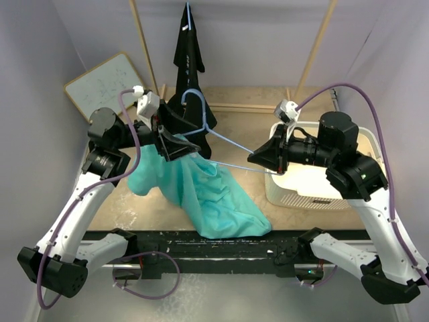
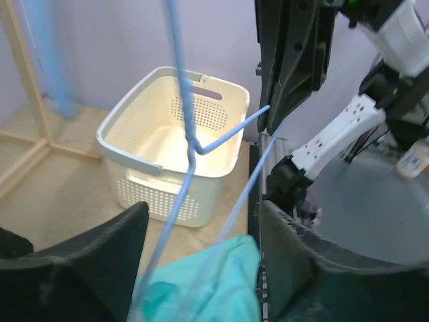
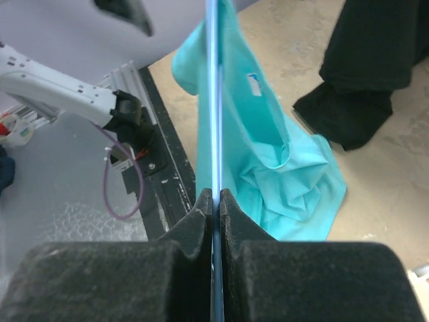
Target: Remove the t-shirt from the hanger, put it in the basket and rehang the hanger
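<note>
A light-blue wire hanger [image 1: 228,142] hangs in the air between my two grippers, its hook pointing to the back. The teal t-shirt [image 1: 214,201] still hangs on the hanger's left end and trails down onto the table. My left gripper [image 1: 175,142] is at that left end. In the left wrist view it [image 2: 204,221] is open, with the hanger [image 2: 191,144] wires and the t-shirt [image 2: 214,282] between its jaws. My right gripper [image 1: 258,159] holds the hanger's right end. In the right wrist view it [image 3: 216,194] is shut on the hanger [image 3: 214,100] wire, with the t-shirt [image 3: 268,141] beyond.
A white perforated basket [image 1: 301,198] stands on the table under my right arm. A black garment [image 1: 188,54] hangs from a wooden rack at the back centre, its hem on the table. A whiteboard [image 1: 107,84] leans at the back left.
</note>
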